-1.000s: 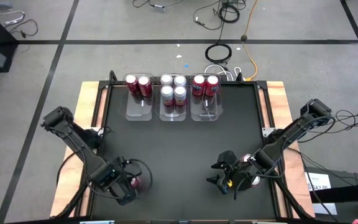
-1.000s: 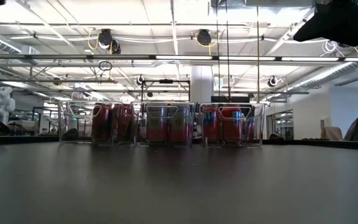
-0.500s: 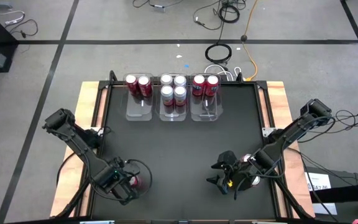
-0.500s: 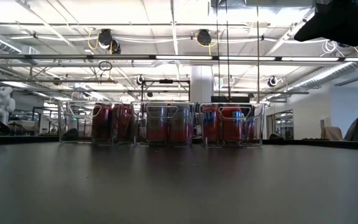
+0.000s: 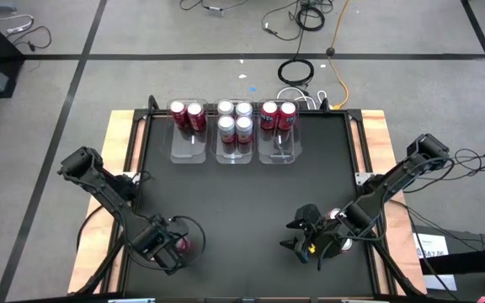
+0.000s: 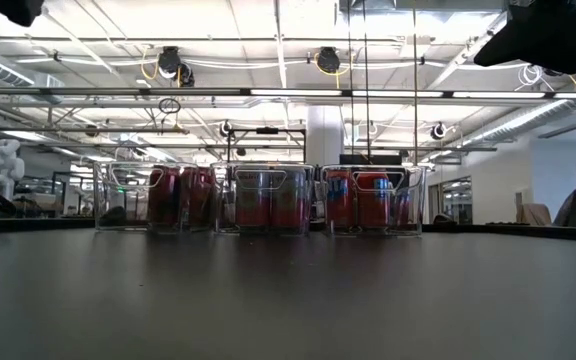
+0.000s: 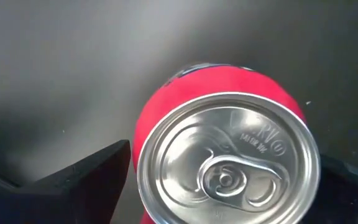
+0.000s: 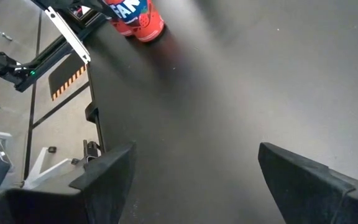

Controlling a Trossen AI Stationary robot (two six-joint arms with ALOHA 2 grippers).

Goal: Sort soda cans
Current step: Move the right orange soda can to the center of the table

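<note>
- Soda can (image 5: 183, 247), red-bodied with a shiny silver top and pull tab, stood upright on the black table (image 5: 242, 202) near its front-left corner.
- Left gripper (image 5: 173, 250) sat around that can. Its two dark fingers (image 7: 92, 180) were spread wide, one on each side of the round body and just beside it. Whether they touched the can could not be told.
- Right gripper (image 8: 196, 149) hung over the front-right part of the table, well apart from the can. Its fingers stood apart with only bare matte table between them.
- Three clear rectangular plastic bins stood side by side in a row at the table's far edge.
- Left bin (image 5: 190, 148) held two red cans (image 5: 178, 110), side by side at its far end. Its near half was bare.
- Middle bin (image 5: 236, 153) held four silver-bodied cans (image 5: 226, 126), set two by two.
- Right bin (image 5: 281, 150) held two red cans (image 5: 269, 110), again side by side at the far end.
- Counted from above, eleven cans showed: seven red and four silver, all cylinders of one size with bright metal tops.
- From table height, the bins' see-through walls showed the red bodies inside them.
</note>
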